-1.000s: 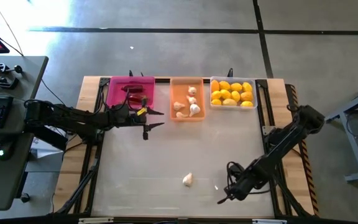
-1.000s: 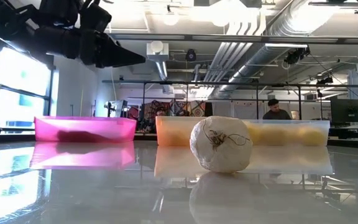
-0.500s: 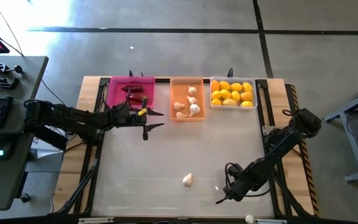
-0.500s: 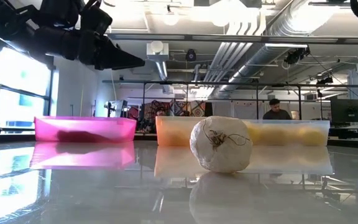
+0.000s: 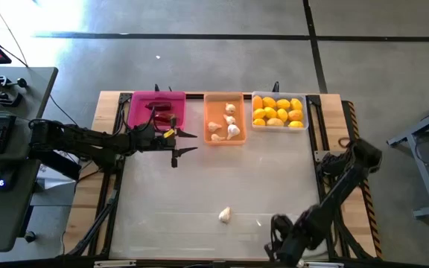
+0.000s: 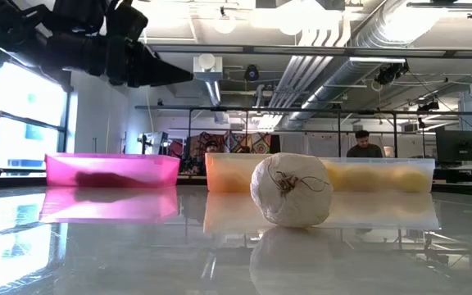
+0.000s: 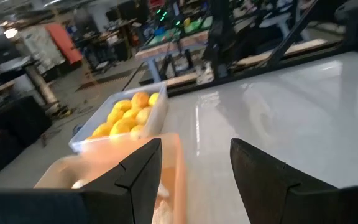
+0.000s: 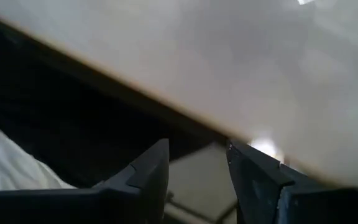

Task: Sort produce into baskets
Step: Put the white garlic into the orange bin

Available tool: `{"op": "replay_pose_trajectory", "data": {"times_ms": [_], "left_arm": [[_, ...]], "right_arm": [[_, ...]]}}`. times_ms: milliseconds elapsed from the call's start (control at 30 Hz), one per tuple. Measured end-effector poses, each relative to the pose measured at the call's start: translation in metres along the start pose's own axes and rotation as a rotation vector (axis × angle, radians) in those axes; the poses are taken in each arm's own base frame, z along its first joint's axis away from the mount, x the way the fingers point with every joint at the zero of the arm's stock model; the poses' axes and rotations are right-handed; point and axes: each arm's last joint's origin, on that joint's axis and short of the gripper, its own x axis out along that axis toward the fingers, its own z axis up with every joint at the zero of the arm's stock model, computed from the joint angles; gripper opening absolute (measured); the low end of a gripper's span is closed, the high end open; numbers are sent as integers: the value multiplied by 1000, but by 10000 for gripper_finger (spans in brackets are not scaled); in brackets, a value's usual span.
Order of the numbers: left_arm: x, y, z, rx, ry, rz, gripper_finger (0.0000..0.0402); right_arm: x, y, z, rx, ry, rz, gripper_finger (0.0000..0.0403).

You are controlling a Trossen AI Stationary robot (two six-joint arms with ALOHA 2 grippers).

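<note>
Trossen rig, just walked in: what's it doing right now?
Sorting produce, nearly done. Chili peppers lie in the pink basket, garlic in the orange basket, lemons in the clear basket. One garlic bulb is left loose on the table. The left gripper hangs by the pink and orange baskets, jaws open and empty. The right gripper is at the table's near edge, jaws open, holding nothing.
</note>
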Motion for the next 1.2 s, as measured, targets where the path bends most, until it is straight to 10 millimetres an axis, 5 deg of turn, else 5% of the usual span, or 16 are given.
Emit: {"op": "replay_pose_trajectory", "data": {"times_ms": [333, 700, 1033, 1200], "left_arm": [[2, -3, 6, -12, -38, -74, 176], [1, -12, 5, -30, -16, -118, 176], [1, -14, 3, -57, 15, -133, 176], [1, -15, 1, -58, 32, -137, 176]], "right_arm": [[33, 40, -43, 114, 163, -225, 154], [66, 35, -49, 73, 133, -531, 154], [78, 27, -43, 25, 125, -570, 151], [80, 28, -46, 21, 138, -543, 118]]}}
